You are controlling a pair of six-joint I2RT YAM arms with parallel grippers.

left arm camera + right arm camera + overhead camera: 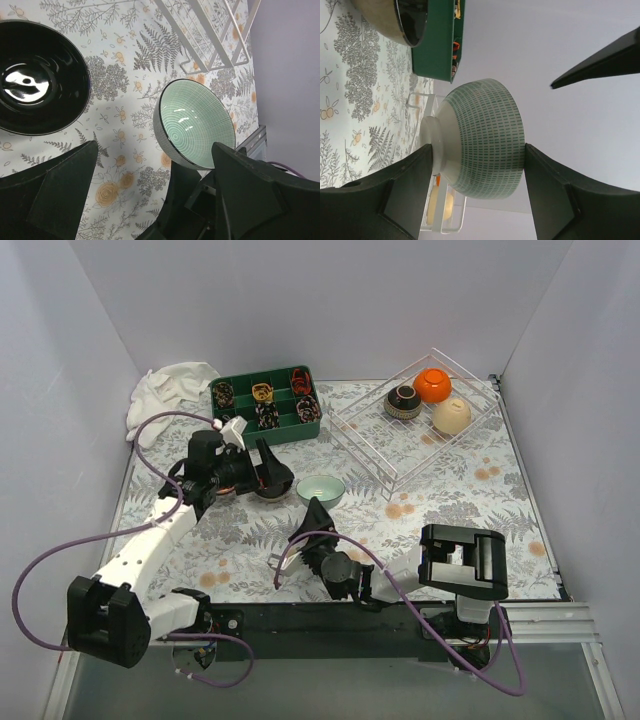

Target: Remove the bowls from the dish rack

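Overhead and wrist views, as I read them from the console. The dish rack (372, 440) sits at the far right of the table (480, 510), which has a floral cover. The rack holds three bowls close together: a dark bowl (403, 400), an orange bowl (434, 385) and a cream bowl (451, 416). Two more bowls are outside the rack, near the middle: a pale green bowl (321, 489) held up off the cover and, just to its left, a black bowl (35, 77) with a glossy inside. The left gripper (154, 149) hangs over this pair with its fingers spread and nothing between them; the black bowl lies off to one side of it and the pale green bowl ahead. The right gripper (478, 149) holds the pale green bowl from the near side, fingers wide apart. In its wrist view the bowl fills the gap between them, and both fingers press against it. A green tray (265, 403) with compartments and a white cloth (170, 390) lie at the far left.
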